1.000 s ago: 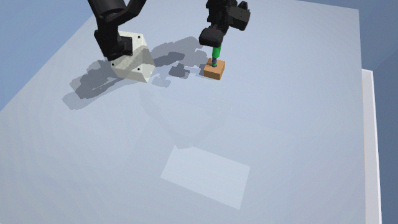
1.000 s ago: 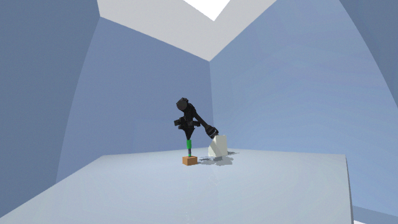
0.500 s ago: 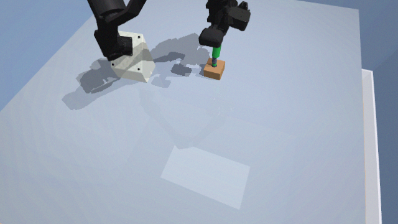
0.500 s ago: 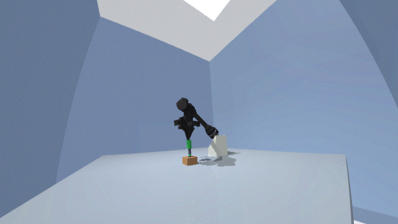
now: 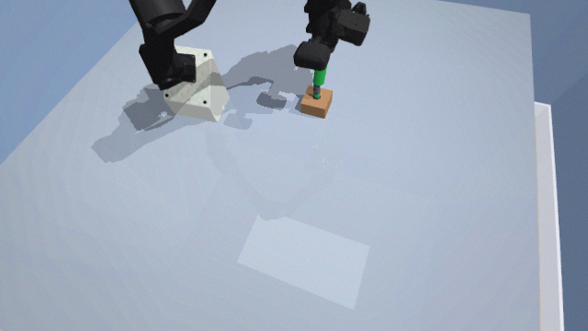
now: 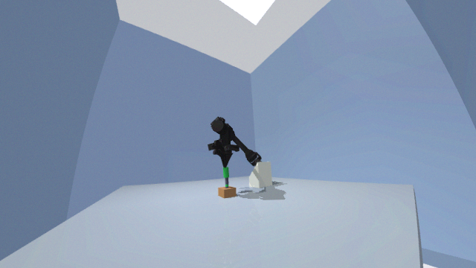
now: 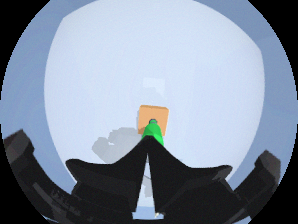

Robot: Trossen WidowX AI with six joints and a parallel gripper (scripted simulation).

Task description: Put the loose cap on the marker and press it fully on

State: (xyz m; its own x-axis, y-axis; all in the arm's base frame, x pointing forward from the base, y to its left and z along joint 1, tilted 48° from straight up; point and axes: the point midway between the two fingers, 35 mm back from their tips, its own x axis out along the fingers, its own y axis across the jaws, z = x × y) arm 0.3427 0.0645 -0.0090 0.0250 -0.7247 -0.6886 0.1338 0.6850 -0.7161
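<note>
The orange holder block [image 5: 317, 105] [image 6: 227, 192] [image 7: 154, 113] stands on the table. The marker stands upright in it, with a short dark-blue stretch of barrel [image 5: 317, 93] [image 6: 226, 183] showing above the block. The green cap [image 5: 321, 75] [image 6: 225, 173] [image 7: 153, 129] sits on the marker's top, in line with it. My gripper [image 5: 318, 67] [image 6: 225, 165] [image 7: 152, 141] is shut, its fingers pressed together into a point. It hangs straight over the cap with its tips at the cap's top end. Nothing is between the fingers.
The arm's white base block [image 5: 202, 92] [image 6: 260, 176] stands left of the holder in the top view. A paler rectangle [image 5: 303, 259] is marked on the table towards the front. A white ledge [image 5: 546, 193] runs along the table's right edge.
</note>
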